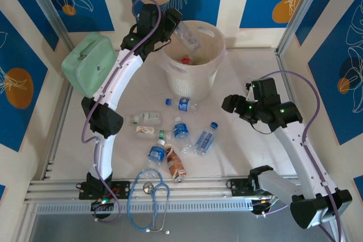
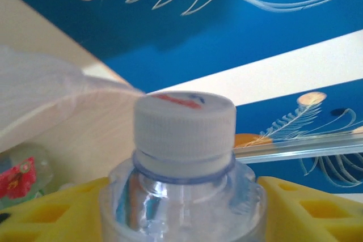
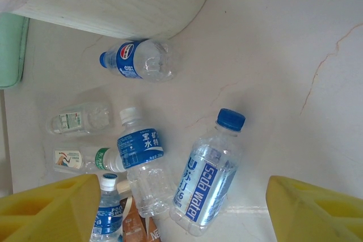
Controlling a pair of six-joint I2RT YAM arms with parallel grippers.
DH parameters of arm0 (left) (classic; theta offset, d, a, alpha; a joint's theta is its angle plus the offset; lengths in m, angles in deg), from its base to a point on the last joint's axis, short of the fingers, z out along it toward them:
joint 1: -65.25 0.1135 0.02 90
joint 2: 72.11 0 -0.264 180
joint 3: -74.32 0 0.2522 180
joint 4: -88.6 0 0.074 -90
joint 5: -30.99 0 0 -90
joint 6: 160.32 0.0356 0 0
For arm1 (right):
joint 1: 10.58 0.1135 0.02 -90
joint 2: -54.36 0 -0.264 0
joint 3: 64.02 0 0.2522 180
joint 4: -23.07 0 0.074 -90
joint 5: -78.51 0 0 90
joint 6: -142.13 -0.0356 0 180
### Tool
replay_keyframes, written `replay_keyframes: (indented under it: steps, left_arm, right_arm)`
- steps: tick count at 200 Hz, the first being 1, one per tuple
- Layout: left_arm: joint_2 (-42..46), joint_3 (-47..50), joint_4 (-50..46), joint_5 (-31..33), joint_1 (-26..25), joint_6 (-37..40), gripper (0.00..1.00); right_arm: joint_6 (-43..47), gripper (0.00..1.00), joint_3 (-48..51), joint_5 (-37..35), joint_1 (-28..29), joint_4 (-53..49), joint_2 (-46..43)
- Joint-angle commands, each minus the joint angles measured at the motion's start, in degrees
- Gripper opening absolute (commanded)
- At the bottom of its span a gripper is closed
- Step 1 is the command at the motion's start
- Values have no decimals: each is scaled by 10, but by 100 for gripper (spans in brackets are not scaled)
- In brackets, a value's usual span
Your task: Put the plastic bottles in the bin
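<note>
Top view: left end effector (image 1: 177, 28) letting go of a clear bottle (image 1: 188, 38), fingers around the cap end, bottom pointing toward the middle of the bin (image 1: 218, 41), tilted just inside the far-left rim. Left arm stretched long, arched from base up past the mint pouch (image 1: 88, 63), wrist turned in over the opening. For a clean drop: keep bottle fully inboard of rim while letting go, keep it low so no bounce-out, avoid snagging the liner. At least one red-marked item (image 1: 184, 59) inside. Approx seven loose bottles (image 1: 180, 128) lying on the desk (image 1: 249, 157) in front of the bin, btwn the arms. Stethoscope (image 1: 150, 196) at near edge, not part of the job. Right arm folded back, right end effector (image 1: 231, 104) hanging above desk to the right of the cluster, touching nothing.

Left wrist view: white cap (image 2: 184, 126) and clear shoulder btwn yellow fingers (image 2: 306, 208), which are opening. Cream bin wall w/ liner at left, red-marked item low left; likely over the opening, being released.

Right wrist view: yellow fingers spread wide, nothing btwn them. Beneath, blue-capped soda-water bottle (image 3: 207, 174) lying closest, prob. the easiest next pick; several more to its left, bin wall at top.
</note>
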Motion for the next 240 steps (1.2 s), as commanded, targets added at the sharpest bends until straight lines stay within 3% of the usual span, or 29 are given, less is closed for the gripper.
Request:
replay_keyframes:
  steps: [1, 66, 119, 141, 196, 240]
  left_arm:
    - [-1, -20, -20, -17, -12, 4, 71]
    - [40, -28, -19, -4, -17, 31, 74]
    - [127, -14, -69, 10, -26, 128, 73]
    - [212, 95, -61, 24, -28, 184, 73]
    - [475, 506, -28, 70, -28, 255, 74]
    - [584, 665, -107, 83, -27, 260, 75]
  right_arm:
    - [-5, 78, 10, 1, -3, -14, -10]
    - [-23, 81, 18, -9, 8, -18, -5]
    - [-103, 84, 59, -54, 116, 7, 26]
    - [-146, 86, 72, -77, 152, 13, 50]
    - [-216, 86, 105, -78, 188, 44, 119]
    - [-223, 88, 88, -80, 208, 49, 190]
